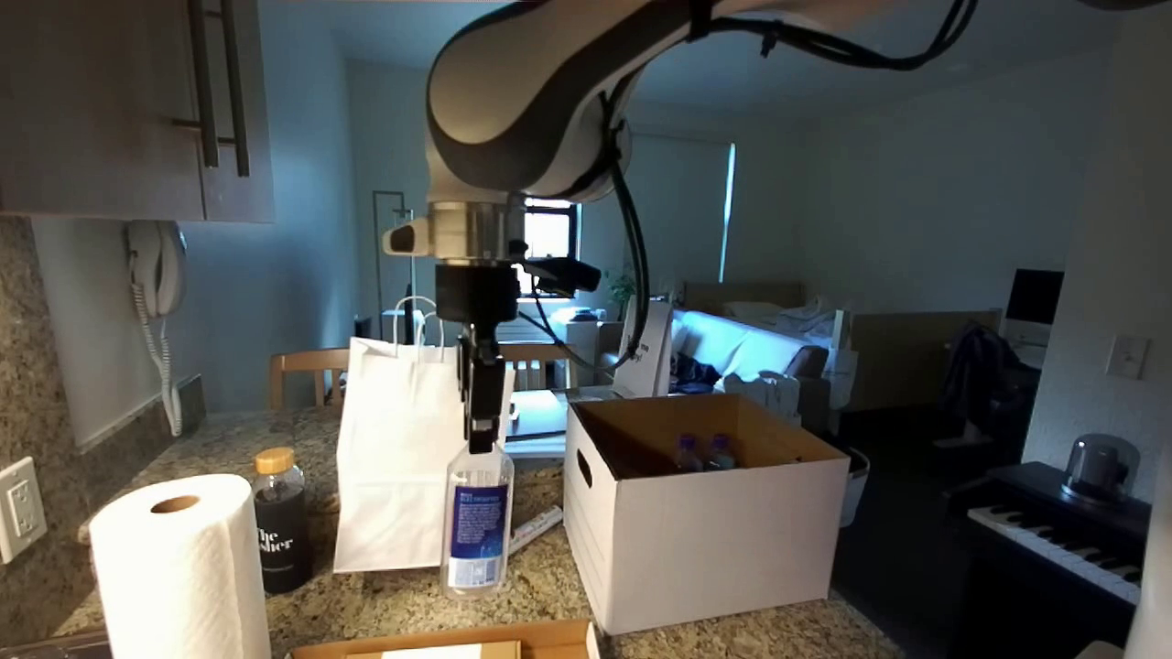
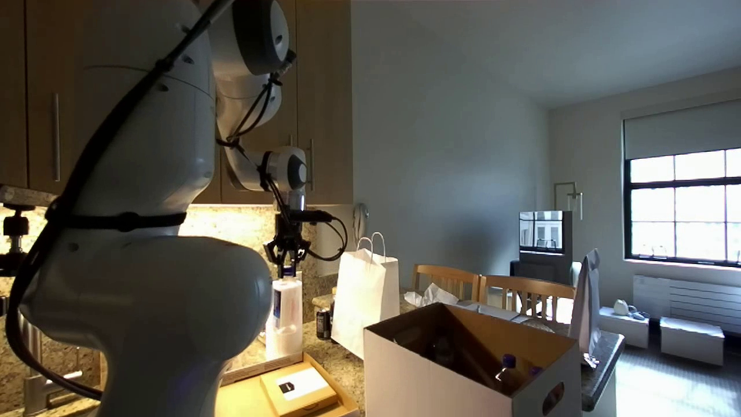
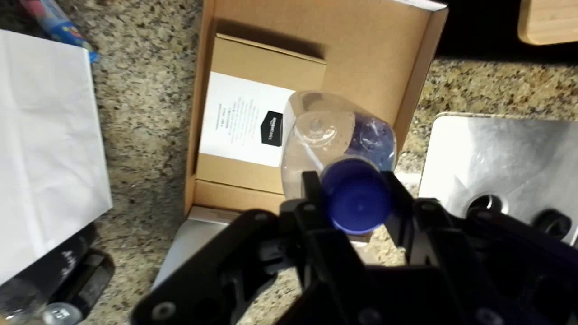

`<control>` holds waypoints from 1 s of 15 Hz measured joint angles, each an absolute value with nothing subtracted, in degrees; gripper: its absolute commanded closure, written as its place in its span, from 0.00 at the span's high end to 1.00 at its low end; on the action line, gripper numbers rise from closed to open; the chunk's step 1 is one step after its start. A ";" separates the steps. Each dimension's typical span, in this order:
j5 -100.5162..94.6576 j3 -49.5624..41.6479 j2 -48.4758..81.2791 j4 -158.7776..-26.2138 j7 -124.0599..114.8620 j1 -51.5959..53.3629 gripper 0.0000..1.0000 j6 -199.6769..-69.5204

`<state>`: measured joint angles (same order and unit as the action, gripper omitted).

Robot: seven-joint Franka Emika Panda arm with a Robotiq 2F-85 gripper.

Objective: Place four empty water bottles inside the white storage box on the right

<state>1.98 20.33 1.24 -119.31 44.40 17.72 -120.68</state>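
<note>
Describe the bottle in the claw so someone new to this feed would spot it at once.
In both exterior views, find the big white box, then look left of it to the black claw, pointing down. Held there by its blue cap is a clear bottle with a dark blue label. Unlike the bottles inside the box, it is outside, gripped by the claw.

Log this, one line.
black gripper: closed on clear blue-capped plastic bottle; bottle: upright, outside white rectangular cardboard box; two capped bottles visible inside
</note>
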 measured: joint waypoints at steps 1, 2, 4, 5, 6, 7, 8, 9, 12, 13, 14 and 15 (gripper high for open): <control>2.62 19.44 -0.39 -119.07 43.28 17.43 0.12 -120.68; 3.09 18.48 -1.95 -118.78 42.02 17.23 0.12 -120.67; 3.72 16.58 -4.79 -118.12 39.30 16.81 0.12 -120.66; 4.05 15.65 -6.04 -117.77 37.86 16.53 0.12 -120.66; 4.18 14.64 -7.22 -117.45 36.34 16.28 0.12 -120.66; 4.39 13.65 -8.25 -117.18 35.11 15.93 0.12 -120.66; 4.70 12.51 -9.22 -116.99 34.02 15.60 0.12 -120.66; 5.10 11.43 -10.09 -116.86 32.98 15.14 0.12 -120.66; 6.98 7.80 -12.40 -116.64 31.24 13.70 0.12 -120.44; 7.56 6.63 -13.00 -116.64 30.95 13.22 0.12 -120.36; 8.02 5.54 -13.54 -116.64 30.70 12.69 0.12 -120.31; 8.50 4.48 -14.00 -116.64 30.54 12.18 0.12 -120.30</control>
<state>8.50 4.48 -14.00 -116.64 30.54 12.18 -120.30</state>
